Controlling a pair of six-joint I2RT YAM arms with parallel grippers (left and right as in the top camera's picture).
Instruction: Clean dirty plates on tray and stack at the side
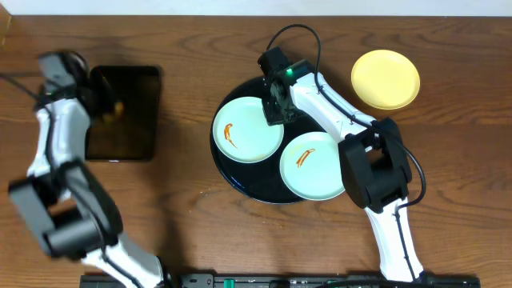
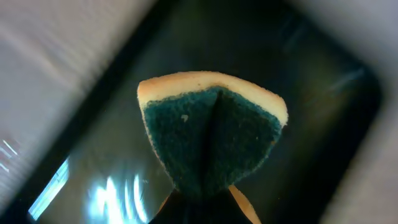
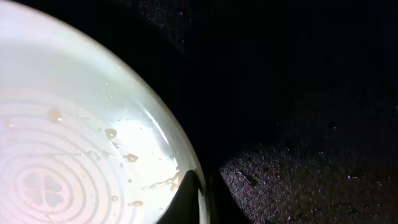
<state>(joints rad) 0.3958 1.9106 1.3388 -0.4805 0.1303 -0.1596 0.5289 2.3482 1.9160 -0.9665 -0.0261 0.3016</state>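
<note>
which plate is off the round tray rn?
The pale yellow plate, on the table right of the round black tray and streak-free. The left mint-blue plate and right mint-blue plate both sit on the tray, each sauce-streaked.

Overhead straight down on table (image 1: 200, 48); left wrist close on sponge (image 2: 211, 140); right wrist close on plate (image 3: 74, 143).

two plates (image 1: 248, 130) on tray (image 1: 240, 182), third plate (image 1: 386, 78) apart, right
</note>
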